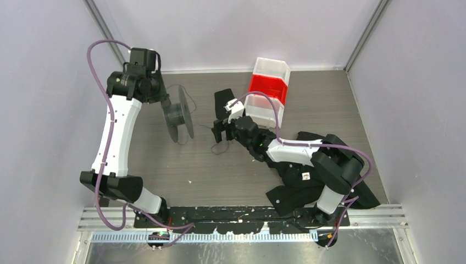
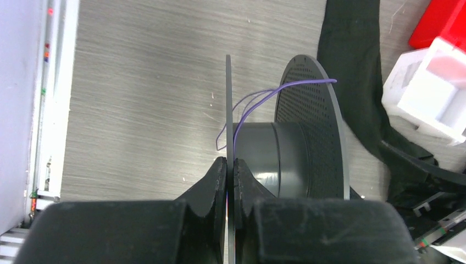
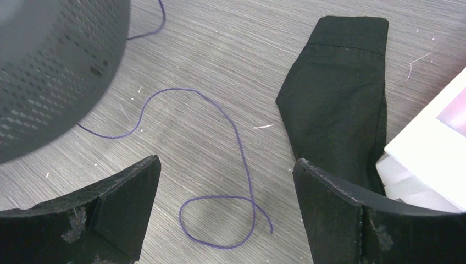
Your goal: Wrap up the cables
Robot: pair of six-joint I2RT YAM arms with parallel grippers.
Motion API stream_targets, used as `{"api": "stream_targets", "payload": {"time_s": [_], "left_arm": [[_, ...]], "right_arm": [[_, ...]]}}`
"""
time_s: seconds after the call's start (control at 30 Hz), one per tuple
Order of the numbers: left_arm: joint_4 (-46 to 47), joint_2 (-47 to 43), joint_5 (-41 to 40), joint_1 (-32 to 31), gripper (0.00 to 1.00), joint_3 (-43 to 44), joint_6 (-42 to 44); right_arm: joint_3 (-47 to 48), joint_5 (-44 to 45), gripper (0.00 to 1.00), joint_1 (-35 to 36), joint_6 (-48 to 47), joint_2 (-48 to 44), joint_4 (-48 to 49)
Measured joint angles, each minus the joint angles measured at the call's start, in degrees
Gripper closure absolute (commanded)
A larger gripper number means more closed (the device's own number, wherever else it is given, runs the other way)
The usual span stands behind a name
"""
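A dark grey two-flanged reel [image 1: 179, 116] hangs on edge above the table at the left middle. My left gripper [image 1: 167, 105] is shut on its near flange, seen edge-on between the jaws in the left wrist view [image 2: 231, 165]. The cable, a thin dark wire that looks purple close up [image 2: 308, 82], comes off the hub [image 2: 264, 154] over the perforated far flange. Its free end lies in a loose loop on the table [image 3: 247, 167]. My right gripper [image 3: 225, 165] is open and empty above that loop, right of the reel [image 1: 220, 132].
A black garment [image 1: 308, 176] lies under and around the right arm; a strip of it shows in the right wrist view [image 3: 335, 82]. Stacked white and red bins [image 1: 269, 91] stand at the back, right of centre. Grey walls close both sides.
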Motion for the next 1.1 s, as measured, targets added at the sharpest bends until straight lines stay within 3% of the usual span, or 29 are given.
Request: {"api": "stream_targets", "payload": {"time_s": [0.2, 0.57, 0.83, 1.1], "left_arm": [[13.3, -4.8, 3.3, 0.0, 1.00, -21.2, 3.3], [29.3, -10.5, 5.1, -1.2, 1.00, -40.4, 6.1], [29.7, -12.3, 4.5, -1.3, 0.99, -38.5, 10.3], [18.6, -9.6, 6.3, -0.6, 0.99, -14.2, 11.7]], "right_arm": [[0.0, 0.2, 0.05, 0.0, 1.2, 0.0, -1.0], [-0.9, 0.2, 0.07, 0.0, 1.7, -1.9, -2.5], [3.7, -2.6, 0.07, 0.0, 1.1, 2.1, -8.3], [7.5, -4.8, 0.08, 0.0, 1.1, 6.8, -3.9]]}}
